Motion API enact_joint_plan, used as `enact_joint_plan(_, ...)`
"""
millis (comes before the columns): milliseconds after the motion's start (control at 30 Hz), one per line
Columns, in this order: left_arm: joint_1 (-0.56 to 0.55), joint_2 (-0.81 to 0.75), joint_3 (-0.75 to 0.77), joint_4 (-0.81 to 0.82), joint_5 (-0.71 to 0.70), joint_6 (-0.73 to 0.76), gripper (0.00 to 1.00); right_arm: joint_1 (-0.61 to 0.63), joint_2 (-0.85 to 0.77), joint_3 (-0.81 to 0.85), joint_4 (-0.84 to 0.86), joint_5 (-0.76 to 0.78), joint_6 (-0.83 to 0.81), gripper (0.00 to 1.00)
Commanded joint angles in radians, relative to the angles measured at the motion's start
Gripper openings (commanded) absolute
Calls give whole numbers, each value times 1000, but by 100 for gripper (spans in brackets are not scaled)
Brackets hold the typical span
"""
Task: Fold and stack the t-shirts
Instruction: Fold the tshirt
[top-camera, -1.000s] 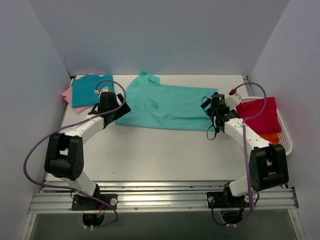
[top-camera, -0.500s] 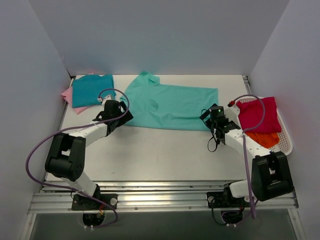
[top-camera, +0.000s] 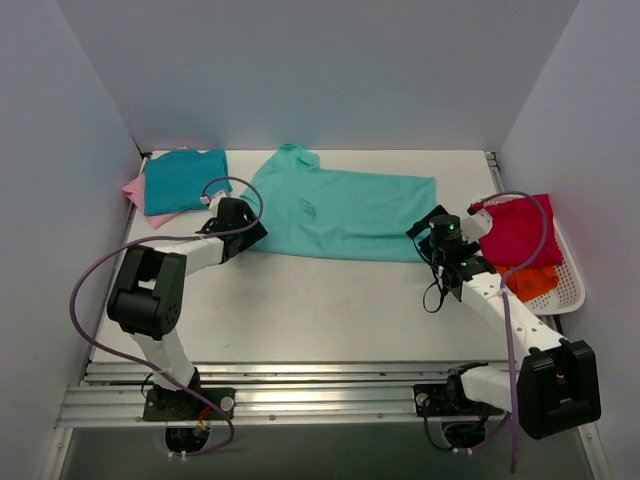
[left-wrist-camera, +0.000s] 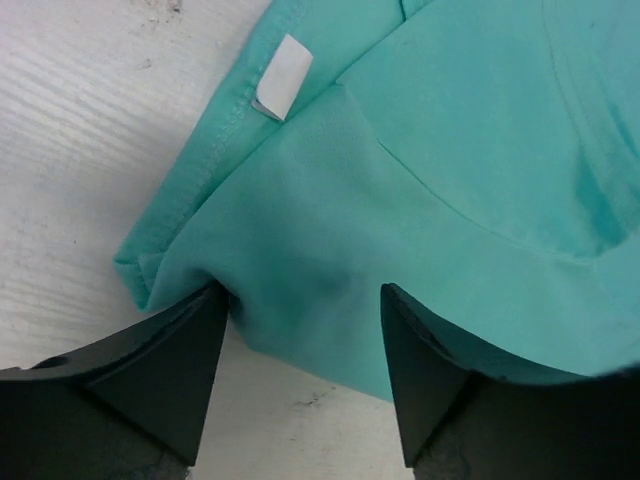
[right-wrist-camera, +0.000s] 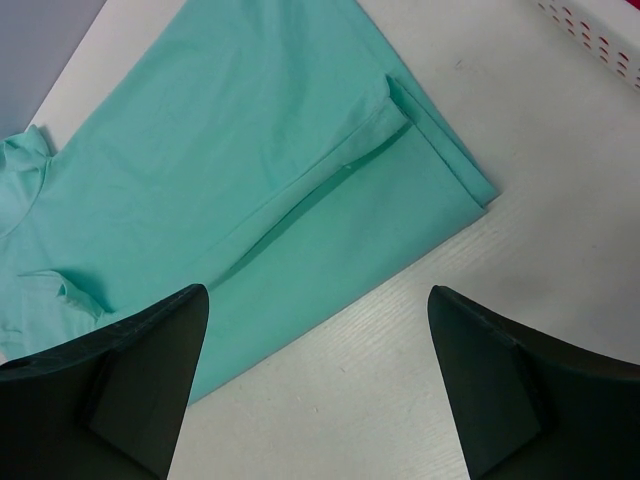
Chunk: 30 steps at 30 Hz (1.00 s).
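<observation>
Cloth of the mint tee lies between the spread jaws of the left gripper; the right gripper, also agape, hangs just short of its hem corner. It seems best to pinch both layers evenly before lifting. Five tees: one each of mint, teal, pink, crimson, orange.

We are holding our left arm low, its elbow sitting behind and to the left of the left gripper, the forearm running forward and rightward to the wrist. Its fingers are standing parted. We are stretching our right arm out long, elbow far behind and to the right of the right gripper, which is tilting downward with fingers spread wide.
</observation>
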Motion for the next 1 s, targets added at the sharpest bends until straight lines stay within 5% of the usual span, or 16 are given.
enact_joint_plan(0,3,44,49,33,-9,-2,66,-4,-32,-5,-31,17,-18,87)
enact_joint_plan(133,3,72,71,30,8,4,26,-7,-55,-8,-35,8,-24,87)
enact_joint_plan(267,3,89,83,26,12,9,5,-7,-77,-11,-44,7,-30,87)
enact_joint_plan(467,-10,14,34,-10,-6,33,2,-7,-132,-47,-54,22,-21,86)
enact_joint_plan(967,-96,-440,-392,-143,-17,13,2,0,-226,-54,-100,34,-17,86)
